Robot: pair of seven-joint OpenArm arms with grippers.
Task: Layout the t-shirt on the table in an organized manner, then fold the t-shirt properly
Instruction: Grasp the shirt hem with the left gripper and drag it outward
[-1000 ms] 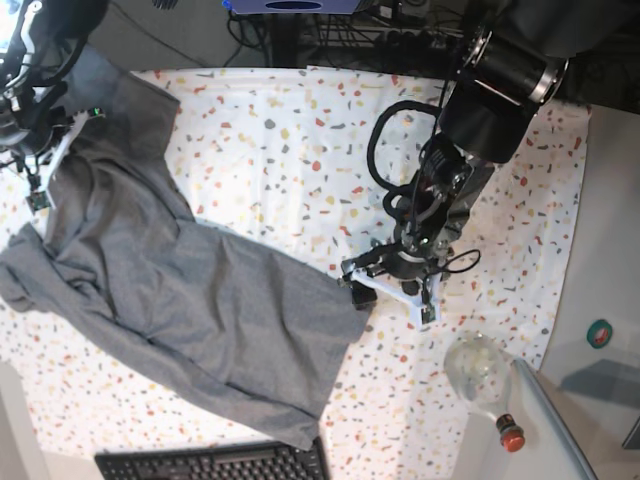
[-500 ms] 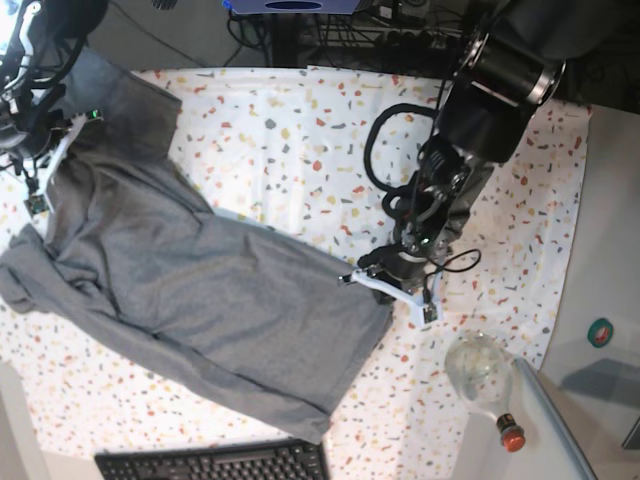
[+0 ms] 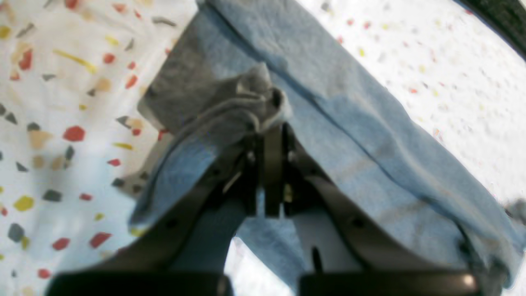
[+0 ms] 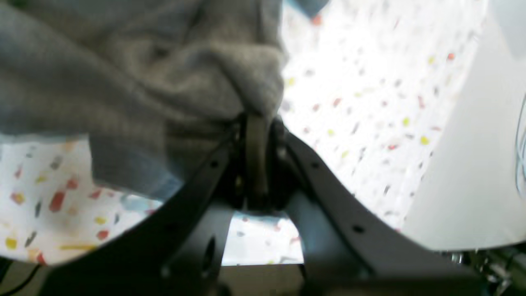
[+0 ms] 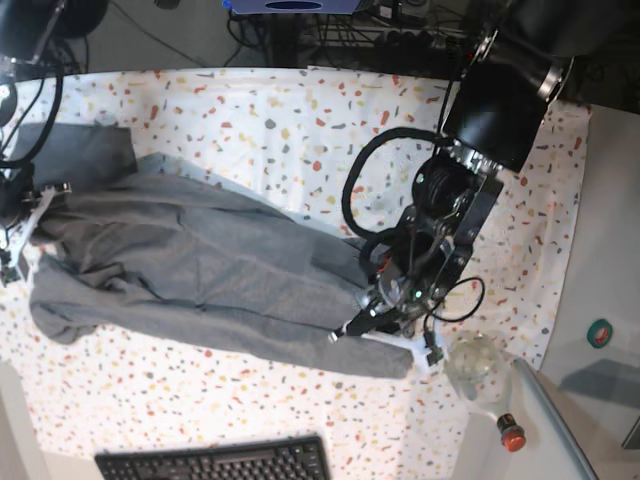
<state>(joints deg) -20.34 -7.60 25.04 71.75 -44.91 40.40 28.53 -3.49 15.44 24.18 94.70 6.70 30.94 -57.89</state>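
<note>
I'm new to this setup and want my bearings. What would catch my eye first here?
A big grey t-shirt is stretched in a rumpled band across the speckled table. The left hand pinches one end near the table's right side, and the right hand grips the other end at the far left edge.

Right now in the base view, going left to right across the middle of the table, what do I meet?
right gripper → t-shirt → left gripper → bare table
</note>
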